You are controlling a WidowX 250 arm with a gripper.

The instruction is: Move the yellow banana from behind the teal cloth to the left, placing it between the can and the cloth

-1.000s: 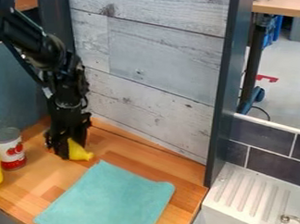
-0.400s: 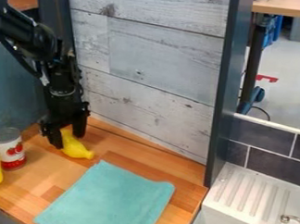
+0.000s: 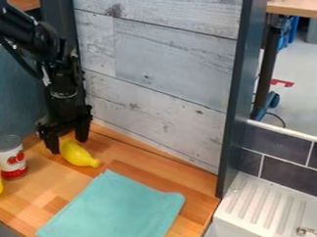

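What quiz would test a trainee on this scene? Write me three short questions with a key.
1. True or false: the fingers of the end effector are apart.
2. Which is nearest the end effector? A) the white sink; B) the rounded yellow object; C) the metal tap.
3. Fill in: in the camera view, the red-and-white can stands to the ____ of the teal cloth.

Key: 1 true; 2 B; 3 left.

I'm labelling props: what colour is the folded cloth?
The cloth is plain turquoise, seen best in the camera view.
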